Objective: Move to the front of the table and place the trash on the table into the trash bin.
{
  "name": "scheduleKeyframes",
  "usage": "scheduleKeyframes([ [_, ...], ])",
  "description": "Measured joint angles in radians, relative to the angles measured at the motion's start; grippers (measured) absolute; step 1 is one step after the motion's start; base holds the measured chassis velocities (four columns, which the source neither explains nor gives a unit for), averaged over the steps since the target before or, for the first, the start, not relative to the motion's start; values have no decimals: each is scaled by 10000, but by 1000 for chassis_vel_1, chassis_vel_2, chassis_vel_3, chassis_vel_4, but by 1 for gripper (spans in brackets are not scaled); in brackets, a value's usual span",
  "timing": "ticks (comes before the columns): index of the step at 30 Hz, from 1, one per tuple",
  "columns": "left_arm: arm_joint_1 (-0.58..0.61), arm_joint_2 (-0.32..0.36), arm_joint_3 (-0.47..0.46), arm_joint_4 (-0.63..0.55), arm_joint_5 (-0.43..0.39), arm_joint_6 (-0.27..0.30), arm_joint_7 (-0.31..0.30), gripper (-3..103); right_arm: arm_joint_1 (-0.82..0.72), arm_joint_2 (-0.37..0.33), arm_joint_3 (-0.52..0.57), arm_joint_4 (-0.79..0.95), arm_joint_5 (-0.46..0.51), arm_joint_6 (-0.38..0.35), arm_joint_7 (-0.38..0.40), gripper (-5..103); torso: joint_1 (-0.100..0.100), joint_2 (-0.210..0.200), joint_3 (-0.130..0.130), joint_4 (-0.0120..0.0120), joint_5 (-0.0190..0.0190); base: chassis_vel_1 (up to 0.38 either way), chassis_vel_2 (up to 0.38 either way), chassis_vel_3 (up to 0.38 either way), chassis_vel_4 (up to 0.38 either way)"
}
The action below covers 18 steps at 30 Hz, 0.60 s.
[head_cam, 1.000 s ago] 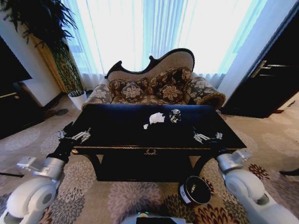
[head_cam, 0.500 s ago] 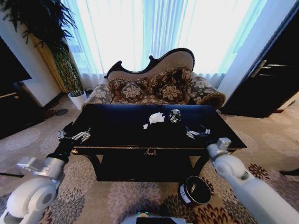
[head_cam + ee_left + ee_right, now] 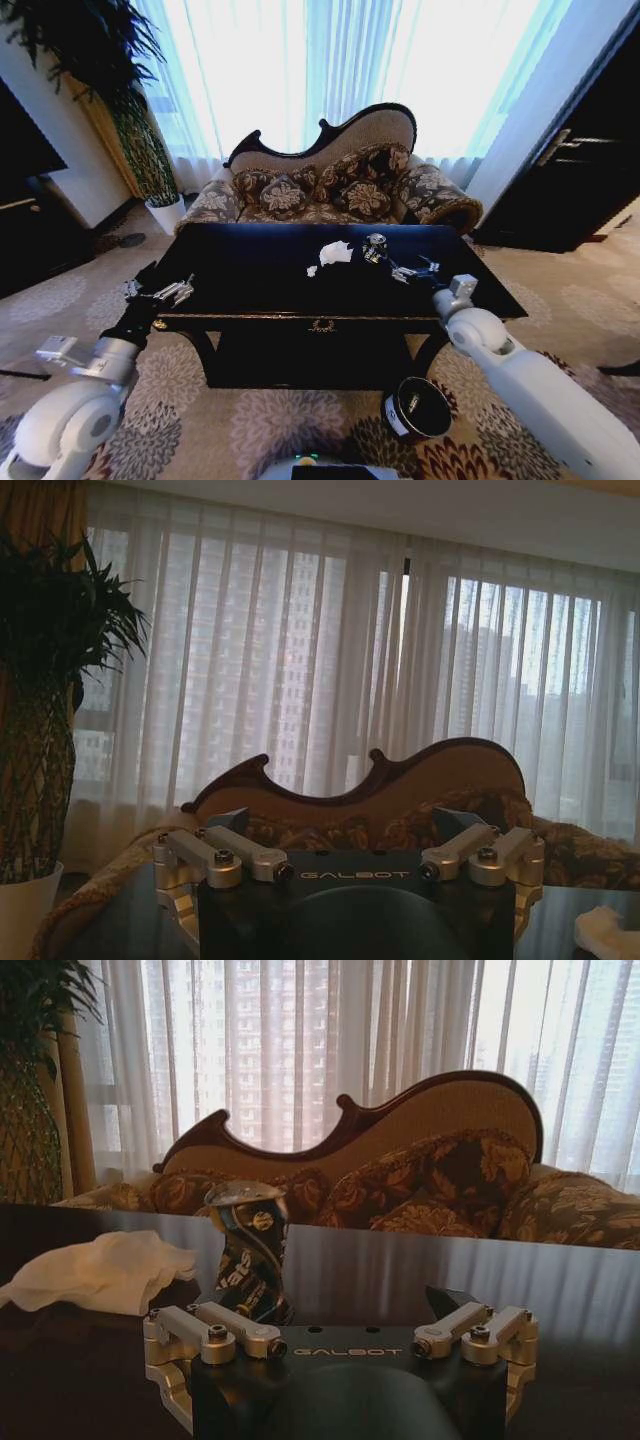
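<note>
The robot stands at the front of the dark bench, a sofa behind it. The right gripper is stretched over the benchtop, low and just beside the crumpled wrapper, its jaws spread wide and holding nothing; in the right wrist view the wrapper stands upright between the open jaws but just beyond them, with the white tissue lying next to it. A tiny white scrap lies near the tissue. The left gripper waits at the bench's front left corner, jaws open and empty. The bin sits on the carpet below the bench's right end.
</note>
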Motion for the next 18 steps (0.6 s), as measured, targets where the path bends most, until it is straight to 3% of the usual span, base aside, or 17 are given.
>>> scheduleKeyframes([
  [18,0,0,0,0,0,0,0,100,2453,217,-2130,-995,-30,-100,181,100,-1,1,0,0,-2,0,0,0,0],
])
